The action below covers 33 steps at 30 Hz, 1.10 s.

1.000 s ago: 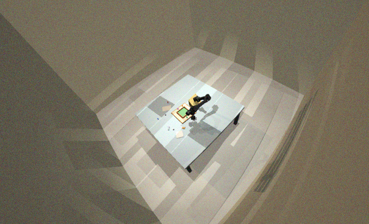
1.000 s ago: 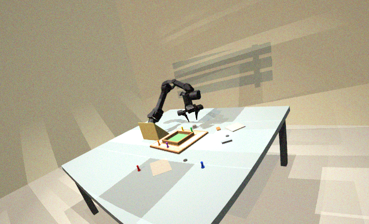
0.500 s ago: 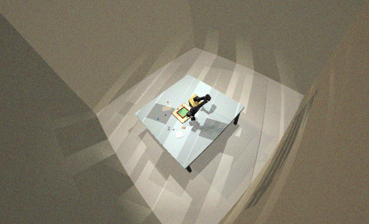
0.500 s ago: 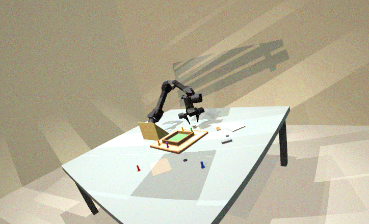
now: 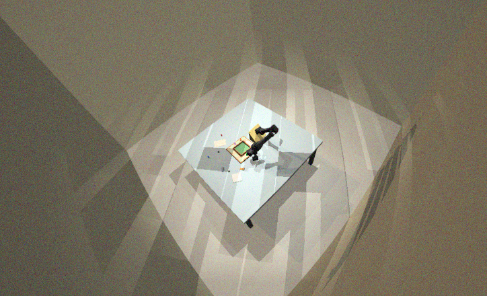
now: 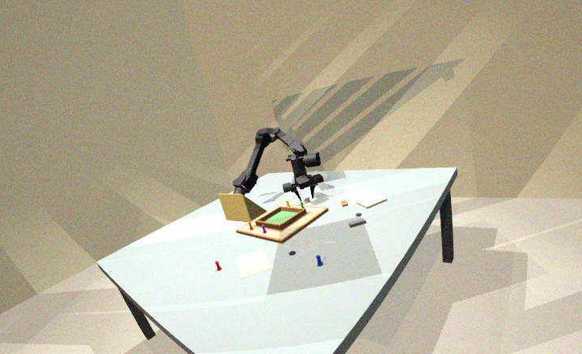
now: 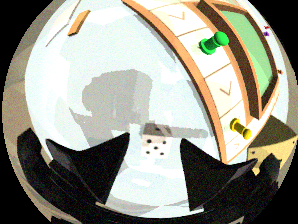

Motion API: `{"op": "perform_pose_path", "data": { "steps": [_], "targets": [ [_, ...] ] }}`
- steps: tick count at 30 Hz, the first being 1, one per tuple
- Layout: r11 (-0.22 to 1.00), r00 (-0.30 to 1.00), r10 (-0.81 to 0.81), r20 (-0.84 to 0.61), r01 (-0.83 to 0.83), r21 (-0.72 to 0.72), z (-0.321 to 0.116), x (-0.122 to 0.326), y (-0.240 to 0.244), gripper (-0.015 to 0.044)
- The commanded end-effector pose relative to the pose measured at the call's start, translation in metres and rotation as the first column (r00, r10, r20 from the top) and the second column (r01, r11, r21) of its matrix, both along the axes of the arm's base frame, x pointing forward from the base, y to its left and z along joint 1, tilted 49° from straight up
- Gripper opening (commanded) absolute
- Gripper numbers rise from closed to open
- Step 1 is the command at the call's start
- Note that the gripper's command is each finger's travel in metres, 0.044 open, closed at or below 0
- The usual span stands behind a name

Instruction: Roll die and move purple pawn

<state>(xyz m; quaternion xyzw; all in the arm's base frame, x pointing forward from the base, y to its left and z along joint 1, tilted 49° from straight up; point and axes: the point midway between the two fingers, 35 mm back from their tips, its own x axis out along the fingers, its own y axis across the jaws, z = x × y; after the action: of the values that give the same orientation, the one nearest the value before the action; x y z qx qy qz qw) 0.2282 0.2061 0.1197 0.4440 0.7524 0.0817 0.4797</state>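
Wrist view shows the gripper open and empty, its fingers either side of the die.

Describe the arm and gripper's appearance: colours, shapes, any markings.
The arm is matte black throughout, built of slim blocky links with bulkier joints. The gripper carries two dark fingers that taper to points. No cables or markings can be made out.

Loose clutter on the tabletop
Red pawn, blue pawn and cream card lower centre; orange block right of centre.
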Motion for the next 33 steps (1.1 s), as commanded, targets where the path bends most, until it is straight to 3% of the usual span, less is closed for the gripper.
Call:
{"op": "perform_pose_path", "data": {
  "steps": [1,5,10,12,33],
  "targets": [
    [1.0,1.0,-0.004,-0.002,0.004,-0.005,-0.002,0.0,0.001,0.0196],
    [1.0,1.0,-0.004,-0.002,0.004,-0.005,-0.002,0.0,0.001,0.0091],
    [1.0,1.0,-0.004,-0.002,0.004,-0.005,-0.002,0.0,0.001,0.0058],
    [1.0,1.0,-0.004,-0.001,0.004,-0.005,-0.002,0.0,0.0,0.0005],
    [1.0,1.0,-0.004,-0.003,0.004,-0.014,0.078,0.011,-0.085,0.0]
  ]
}}
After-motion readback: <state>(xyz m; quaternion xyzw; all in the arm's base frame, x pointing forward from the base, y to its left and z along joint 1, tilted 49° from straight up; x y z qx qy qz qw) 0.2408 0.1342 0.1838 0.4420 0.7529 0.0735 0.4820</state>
